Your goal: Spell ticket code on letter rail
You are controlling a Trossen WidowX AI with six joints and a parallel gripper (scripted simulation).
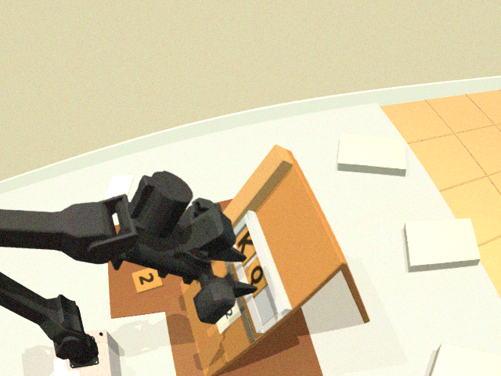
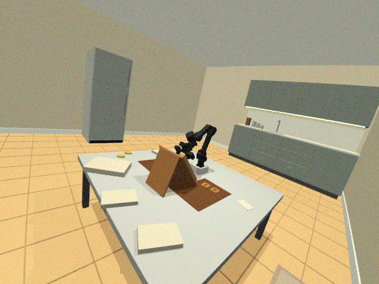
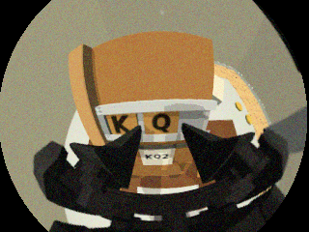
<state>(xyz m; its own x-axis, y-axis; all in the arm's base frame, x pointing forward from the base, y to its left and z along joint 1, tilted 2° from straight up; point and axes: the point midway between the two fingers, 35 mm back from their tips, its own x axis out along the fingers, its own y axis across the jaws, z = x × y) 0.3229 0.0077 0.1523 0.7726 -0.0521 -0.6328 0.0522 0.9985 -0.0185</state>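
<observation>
The jaws are parted fairly wide, with nothing gripped. The Q (image 1: 257,275) (image 3: 160,122) is seated in the rail (image 1: 272,261) (image 3: 159,105), flanked by the fingertips (image 1: 245,287); beside it, the K (image 1: 243,241) (image 3: 120,124) is held by the rail. The 2 (image 1: 146,280) is left on the mat (image 1: 129,305) (image 2: 200,202).

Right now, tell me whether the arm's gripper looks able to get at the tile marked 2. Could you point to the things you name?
Probably yes, after backing away from the board (image 1: 307,226) (image 2: 163,171) (image 3: 154,68). The gripper (image 1: 250,272) (image 2: 184,152) (image 3: 161,127) is open, and the tile marked 2 (image 1: 147,280) lies with nothing on top, though close beside the arm's wrist in the top view.
</observation>
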